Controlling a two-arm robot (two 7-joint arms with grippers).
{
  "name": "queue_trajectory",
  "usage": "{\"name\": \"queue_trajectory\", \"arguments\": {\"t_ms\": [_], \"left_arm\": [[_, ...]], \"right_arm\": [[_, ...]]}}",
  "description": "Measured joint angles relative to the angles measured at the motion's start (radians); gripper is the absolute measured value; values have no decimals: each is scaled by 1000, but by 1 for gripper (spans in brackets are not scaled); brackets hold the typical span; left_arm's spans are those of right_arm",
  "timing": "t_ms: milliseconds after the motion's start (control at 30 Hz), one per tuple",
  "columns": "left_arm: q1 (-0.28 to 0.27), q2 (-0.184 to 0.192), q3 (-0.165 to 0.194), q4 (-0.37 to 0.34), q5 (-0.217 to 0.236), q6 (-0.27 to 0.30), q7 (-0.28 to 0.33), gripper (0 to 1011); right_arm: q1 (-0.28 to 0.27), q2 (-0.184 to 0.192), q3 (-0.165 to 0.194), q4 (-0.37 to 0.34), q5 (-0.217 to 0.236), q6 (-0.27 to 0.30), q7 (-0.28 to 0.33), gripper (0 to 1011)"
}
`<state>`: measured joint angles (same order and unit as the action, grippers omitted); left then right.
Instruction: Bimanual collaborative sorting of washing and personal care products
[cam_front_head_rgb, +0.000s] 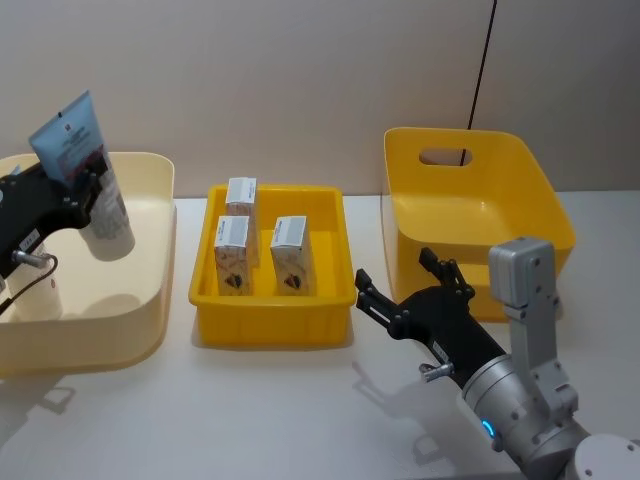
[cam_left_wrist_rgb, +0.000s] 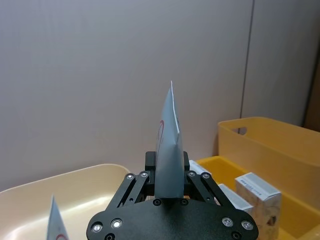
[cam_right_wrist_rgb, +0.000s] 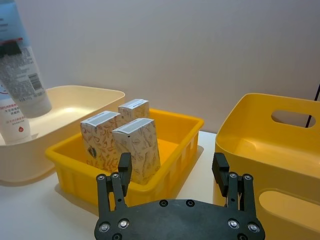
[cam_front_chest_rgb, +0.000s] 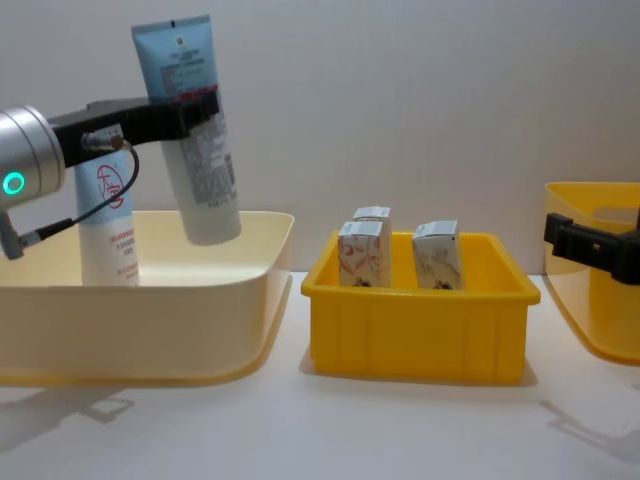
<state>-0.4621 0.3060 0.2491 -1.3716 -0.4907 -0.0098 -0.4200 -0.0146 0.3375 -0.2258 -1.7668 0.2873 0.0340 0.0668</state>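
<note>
My left gripper (cam_front_head_rgb: 88, 188) is shut on a pale-blue squeeze tube (cam_front_head_rgb: 82, 165), held tilted, cap down, above the cream bin (cam_front_head_rgb: 150, 300). The chest view shows the held tube (cam_front_chest_rgb: 195, 140) clear of the bin floor. A second tube (cam_front_chest_rgb: 108, 225) with a red round logo stands inside that bin. Three white cartons with reddish swirls (cam_front_head_rgb: 232, 255) (cam_front_head_rgb: 290, 255) (cam_front_head_rgb: 241, 198) stand upright in the small yellow tray (cam_front_head_rgb: 270, 312). My right gripper (cam_front_head_rgb: 398, 272) hovers open over the table just right of the tray, holding nothing; its fingers (cam_right_wrist_rgb: 124, 167) are spread wide.
A large yellow bin (cam_front_head_rgb: 500, 215) with a handle slot stands at the back right, behind my right arm. The white tabletop in front of the three containers is bare. A plain wall and a black cable are behind.
</note>
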Motion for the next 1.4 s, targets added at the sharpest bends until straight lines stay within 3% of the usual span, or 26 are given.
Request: {"name": "queue_trajectory", "arguments": {"t_ms": [333,800,1400], "left_arm": [[-3,19,12,-30,-69,12,-111,256],[-15,2,76,-31,-141,37,-242,256],[-19,-24,124,-20,-170,31,-289,256]], "right_arm": [[0,0,0,0,0,0,0,1001],[0,0,0,0,0,0,0,1001],[0,1,1,-1,3,0,7,1001]]}}
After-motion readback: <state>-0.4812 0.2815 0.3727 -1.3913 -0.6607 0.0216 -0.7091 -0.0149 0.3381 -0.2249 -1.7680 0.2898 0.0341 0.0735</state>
